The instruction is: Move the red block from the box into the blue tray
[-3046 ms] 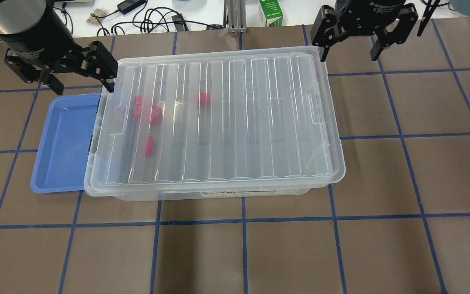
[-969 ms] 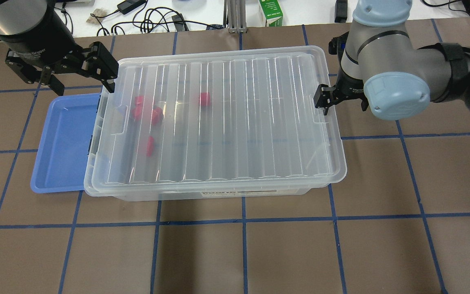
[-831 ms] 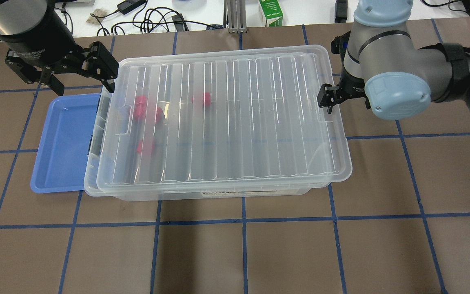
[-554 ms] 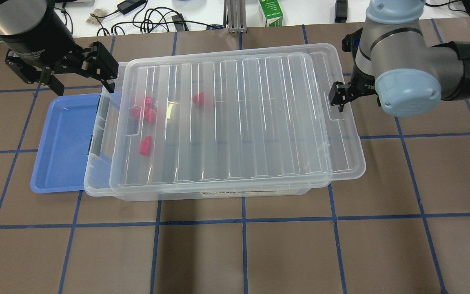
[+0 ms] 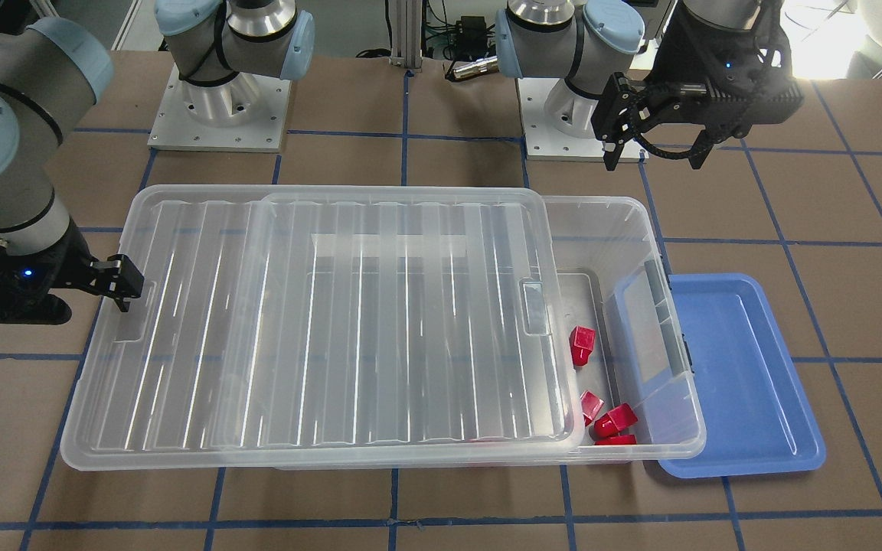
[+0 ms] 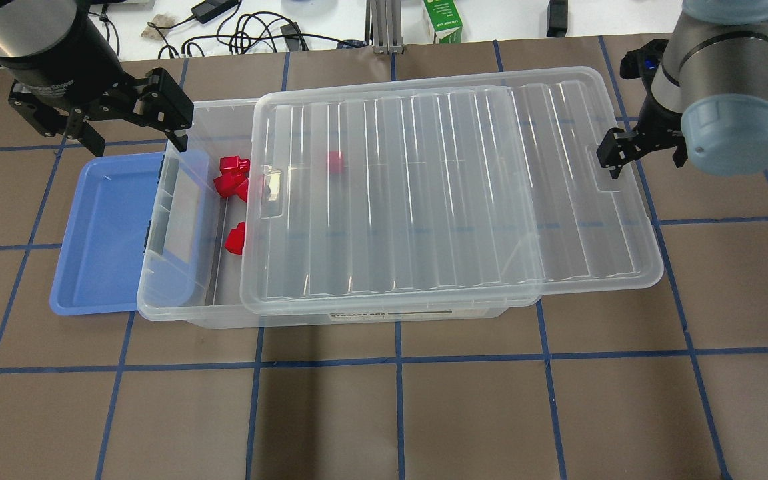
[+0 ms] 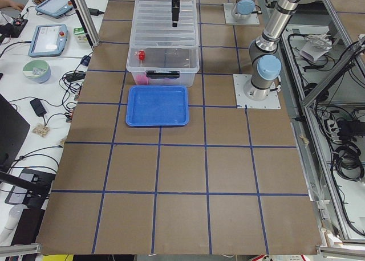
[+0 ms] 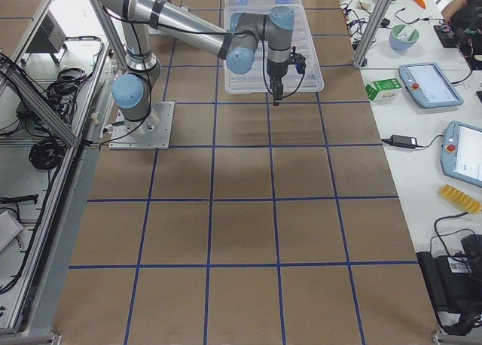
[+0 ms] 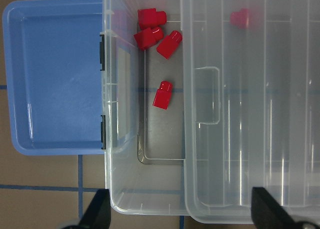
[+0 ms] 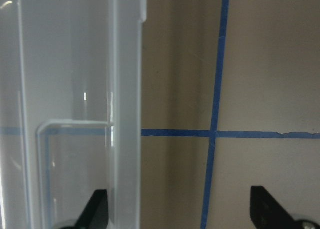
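In the overhead view the lid [image 6: 451, 193] has slid further toward 3 o'clock than a moment ago, baring the 9 o'clock end of the box [image 6: 177, 297]. Four red blocks [image 9: 162, 94] now lie uncovered there; a fifth red block [image 9: 240, 18] stays under the lid. The right gripper [image 10: 179, 191], jaws spread, sits at the lid's 3 o'clock edge, one finger seemingly hooked in its recess. The left gripper [image 6: 134, 133] still hovers wide apart over the box's 10 o'clock corner. The blue tray [image 6: 104, 227] lies just beside the box at 9 o'clock.

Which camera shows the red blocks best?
The left wrist view: straight down on the red blocks, close, sharp. Overhead and front show them small, exterior left a speck, exterior right and right wrist none.
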